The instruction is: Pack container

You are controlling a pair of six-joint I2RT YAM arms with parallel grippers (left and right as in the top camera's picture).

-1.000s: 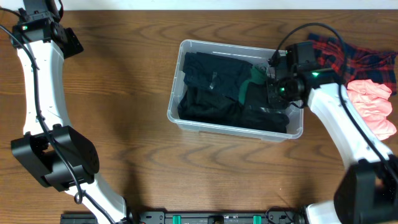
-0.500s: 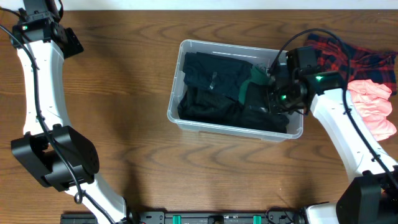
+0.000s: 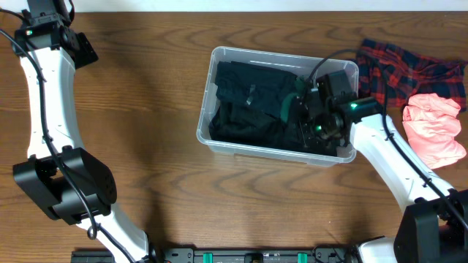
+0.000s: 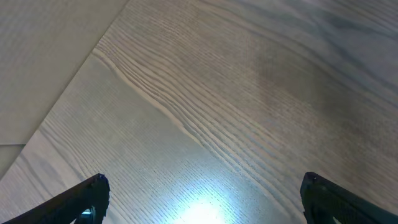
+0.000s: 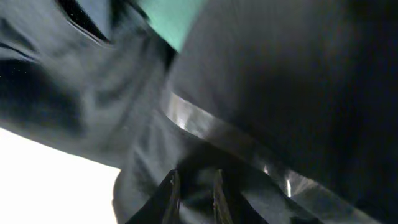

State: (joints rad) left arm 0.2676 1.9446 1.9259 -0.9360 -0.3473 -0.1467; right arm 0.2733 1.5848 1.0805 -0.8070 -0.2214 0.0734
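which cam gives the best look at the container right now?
Overhead: the whole container shows, rim and walls, with dark clothes inside. Right wrist sees only those clothes up close plus a shiny strip on them. Left wrist sees only bare table.

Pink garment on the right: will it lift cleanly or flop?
Likely floppy: the pink garment lies crumpled in soft folds. Probably light, being only cloth. It seems to touch the plaid shirt, so it may drag that along.
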